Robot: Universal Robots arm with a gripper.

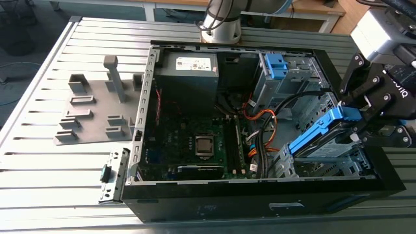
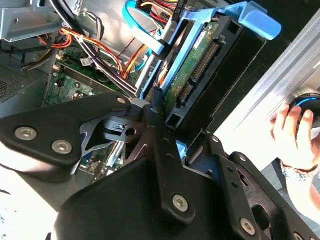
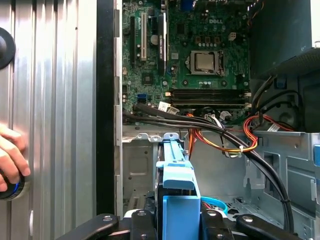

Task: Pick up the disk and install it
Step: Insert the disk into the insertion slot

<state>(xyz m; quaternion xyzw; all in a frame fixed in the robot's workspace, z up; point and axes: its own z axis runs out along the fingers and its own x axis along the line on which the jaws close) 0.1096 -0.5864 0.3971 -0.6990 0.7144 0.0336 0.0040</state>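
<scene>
- A grey metal table (image 1: 39, 165) with long ribs is being used as the work surface. An open black computer case (image 1: 260, 200) is being kept on it, lying on its side.
- In the exterior view, a grey plastic stand (image 1: 91, 112) is being kept on the table at 9 o'clock from the case.
- Inside the case, a green board (image 1: 195, 141) is being shown in the middle. A grey power box (image 1: 188, 73) is being shown at about 11 o'clock.
- The disk (image 1: 325, 139) is being held up by the gripper (image 1: 356, 119) at about 4 o'clock in the case, just over the silver drive cage (image 1: 325, 165).
- The gripper (image 2: 172, 125) is being pressed together on the disk (image 2: 200, 65), one finger on each side, so the disk is being pinched.
- The picking up looks done, since the disk is being carried off the table.
- The putting in looks only partly done. The disk is being held tilted, with one end up in the air, and it is not being seen flat in the cage yet.
- The disk is being seen as a flat silver box in a blue plastic frame (image 3: 175, 170). A green underside with black plugs is being shown in the second wrist view.
- Black and orange wires (image 1: 260, 126) are being seen close beside the disk.
- A person's hand (image 2: 292, 135) is being rested on a round knob (image 2: 307, 105) on the table, outside the case.
</scene>
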